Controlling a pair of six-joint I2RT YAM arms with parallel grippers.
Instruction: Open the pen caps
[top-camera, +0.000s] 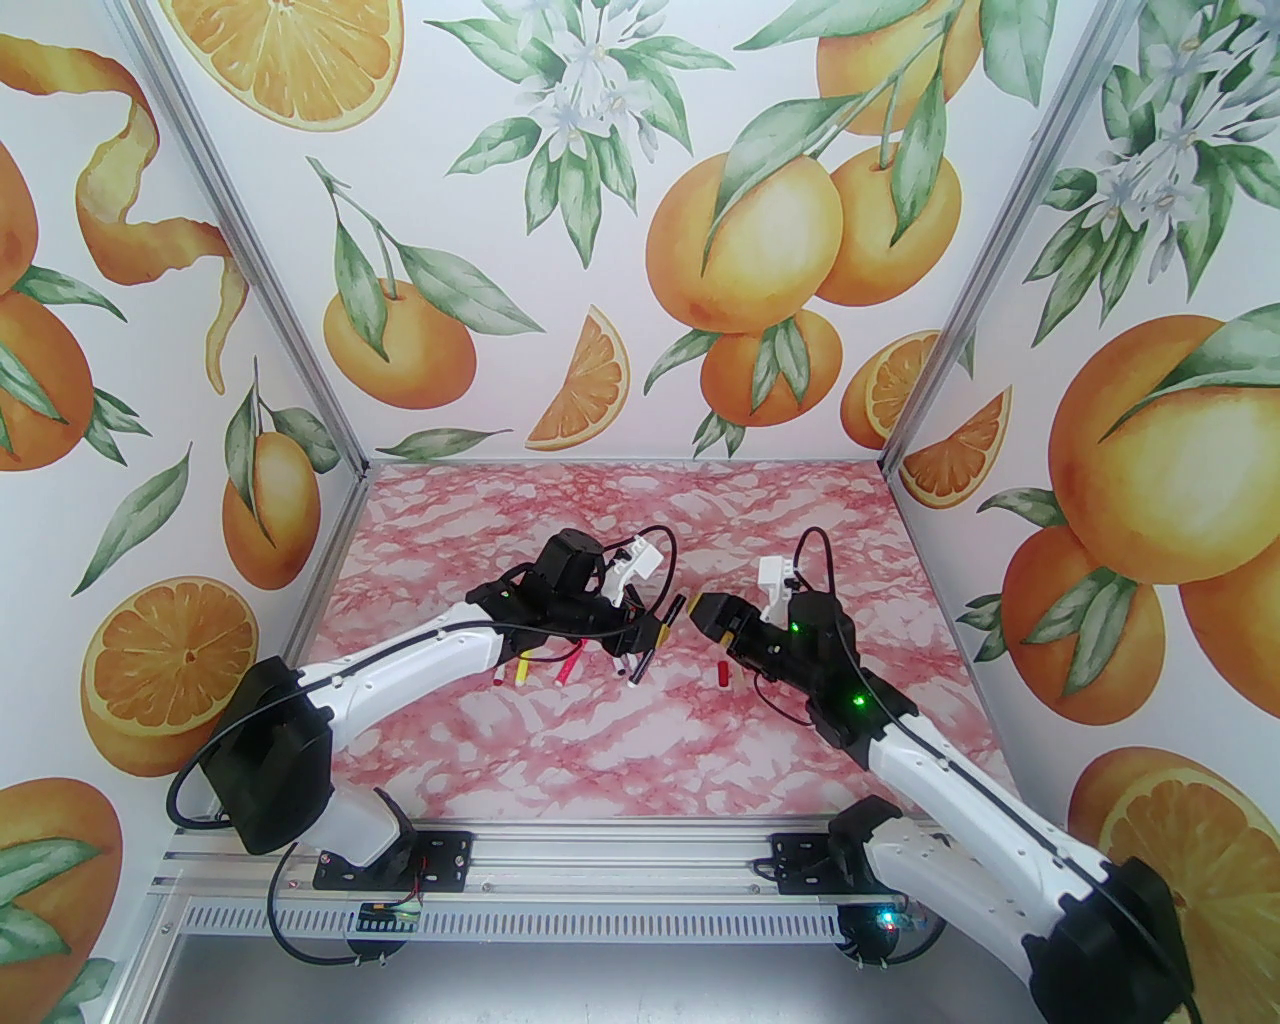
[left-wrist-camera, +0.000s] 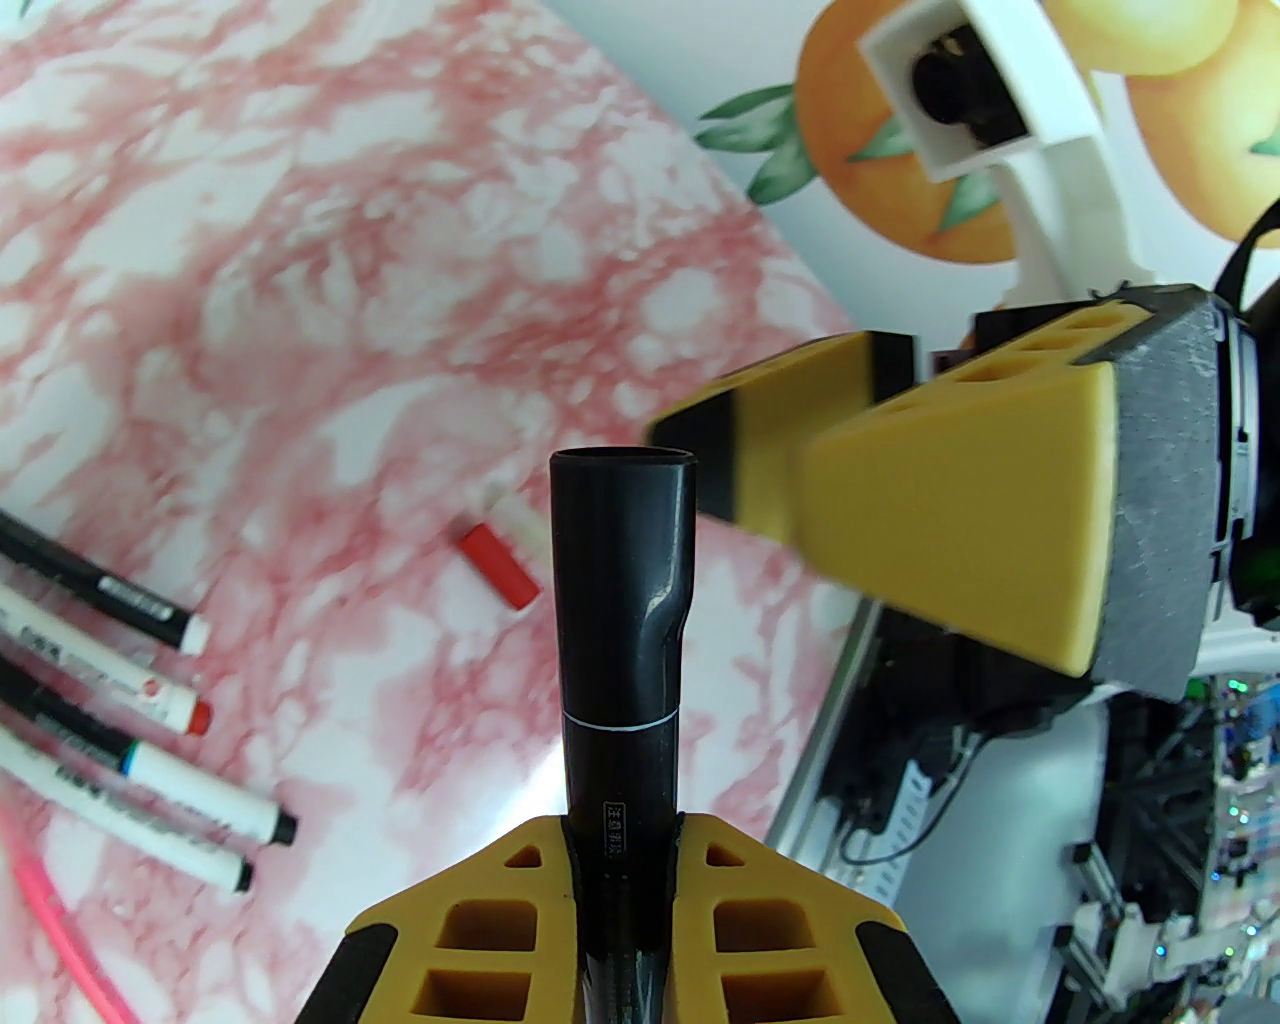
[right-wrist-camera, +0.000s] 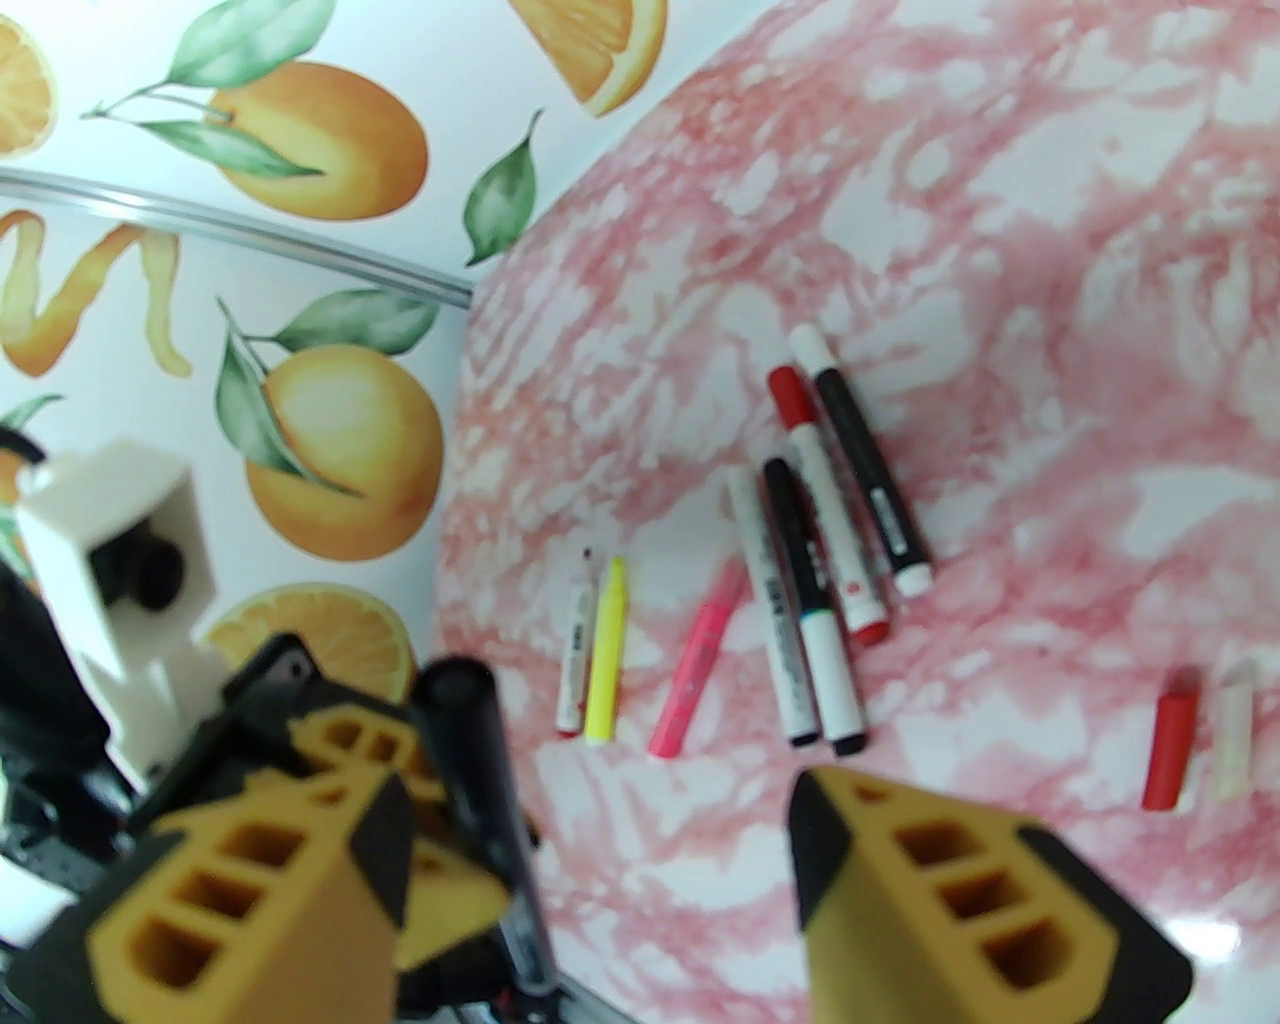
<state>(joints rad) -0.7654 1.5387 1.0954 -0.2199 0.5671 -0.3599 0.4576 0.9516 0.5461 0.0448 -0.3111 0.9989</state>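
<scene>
Trouble looked likeliest at the handover. From the top camera, the left gripper was pinched tight on a black pen above the table. The pen's end pointed at the right gripper, which hung just beside it, and a loose red cap lay on the marble below.

From the left wrist, the pen's black cap was glossy and round, with a thin pale ring marking its seam. One yellow finger sat behind its rim and the other stood off to the side. I judged that an off-centre squeeze could knock the pen askew or slide off the slick plastic.

From the right wrist, the jaws stood spread, with the black cap close against one yellow finger. Capped markers lay close together on the table.
</scene>
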